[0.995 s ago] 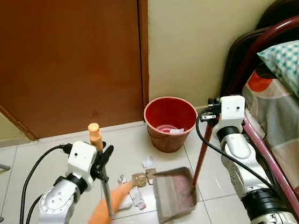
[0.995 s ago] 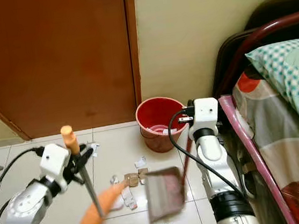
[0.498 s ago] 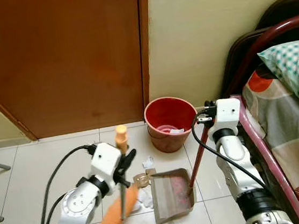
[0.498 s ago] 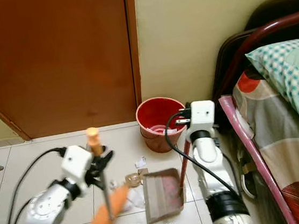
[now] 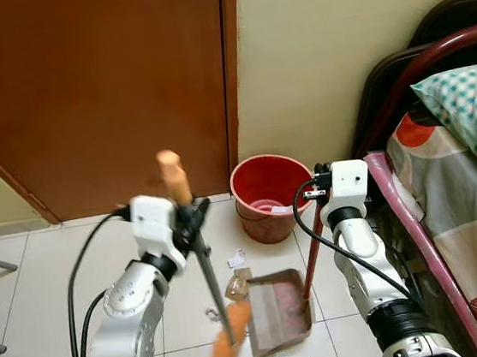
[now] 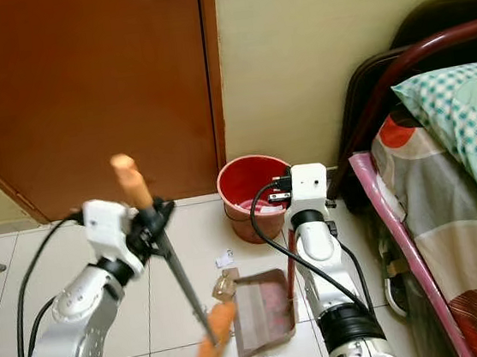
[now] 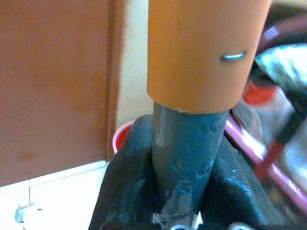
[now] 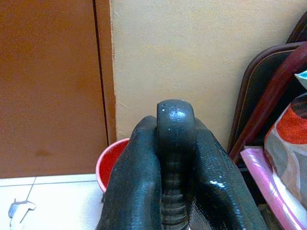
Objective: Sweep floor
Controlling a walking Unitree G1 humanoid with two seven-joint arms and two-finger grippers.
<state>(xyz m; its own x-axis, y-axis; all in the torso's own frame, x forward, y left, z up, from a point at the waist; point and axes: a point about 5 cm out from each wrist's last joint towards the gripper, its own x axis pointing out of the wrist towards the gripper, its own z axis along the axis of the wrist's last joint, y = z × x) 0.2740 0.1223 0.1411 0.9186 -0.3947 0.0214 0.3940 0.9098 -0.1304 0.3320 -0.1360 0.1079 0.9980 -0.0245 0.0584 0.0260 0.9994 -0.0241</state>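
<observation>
On the tiled floor (image 5: 51, 269) before the brown door (image 5: 91, 92), my left claw (image 5: 193, 221) is clamped around the grey shaft of the broom (image 5: 203, 264) just below its orange cap; the shaft slants down from the claw to the orange bristles, which meet the floor beside the dustpan (image 5: 275, 310); my right claw (image 5: 321, 188) is closed on the black top of the dustpan's red handle (image 5: 311, 252), which runs down to the pan directly below it; paper scraps (image 5: 235, 259) lie just beyond the pan's open edge, on the pan's left; the bucket stands against the wall; the bed (image 5: 457, 205) is on my right.
</observation>
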